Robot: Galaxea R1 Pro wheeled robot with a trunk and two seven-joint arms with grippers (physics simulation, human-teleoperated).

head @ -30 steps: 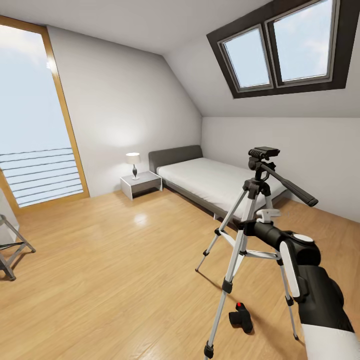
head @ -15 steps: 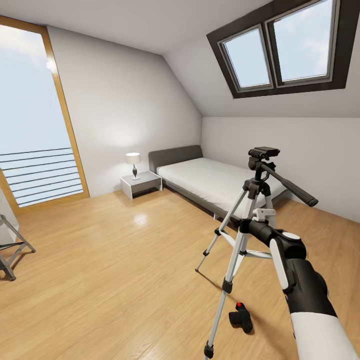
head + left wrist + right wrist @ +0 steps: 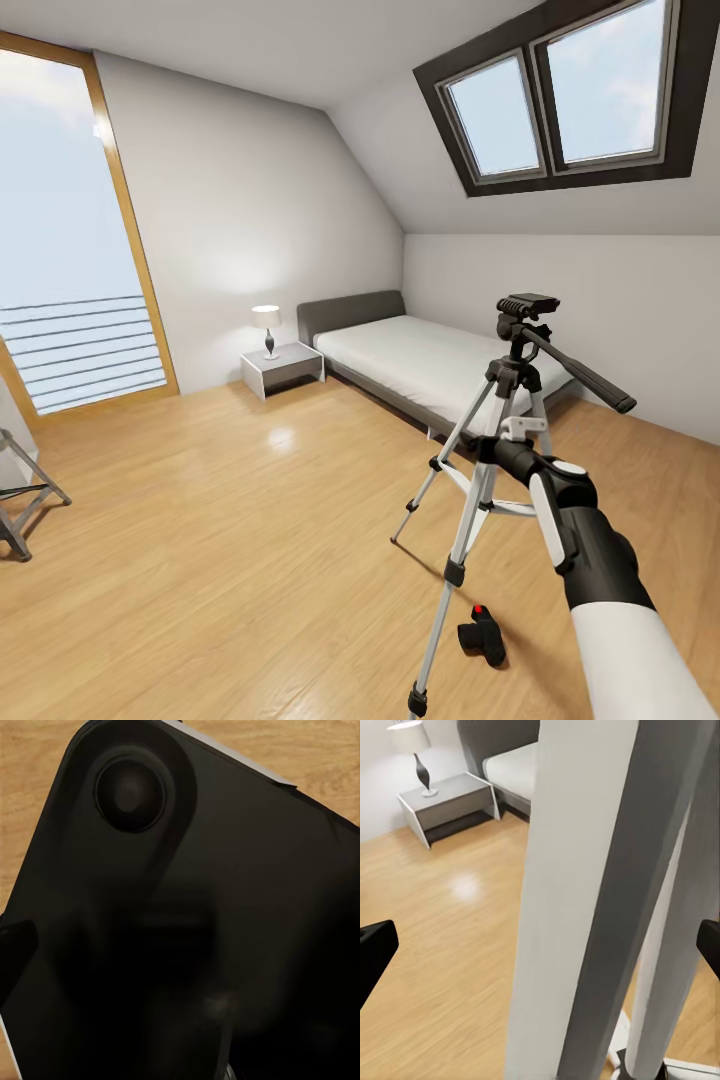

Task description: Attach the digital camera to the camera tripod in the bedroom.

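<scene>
My right gripper (image 3: 540,945) is spread wide, its fingertips (image 3: 375,949) either side of a silver leg of the tripod (image 3: 500,440). The camera (image 3: 482,637) lies on the wood floor (image 3: 220,540) between the tripod's feet. I cannot tell my left gripper's state.

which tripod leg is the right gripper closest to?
The camera tripod's front leg, running down toward the robot beside the digital camera. The right gripper sits against its upper part; the other two legs splay away.

The digital camera (image 3: 482,636) lies on the floor (image 3: 230,540) between the camera tripod's (image 3: 497,450) legs, bed (image 3: 430,365) behind.
</scene>
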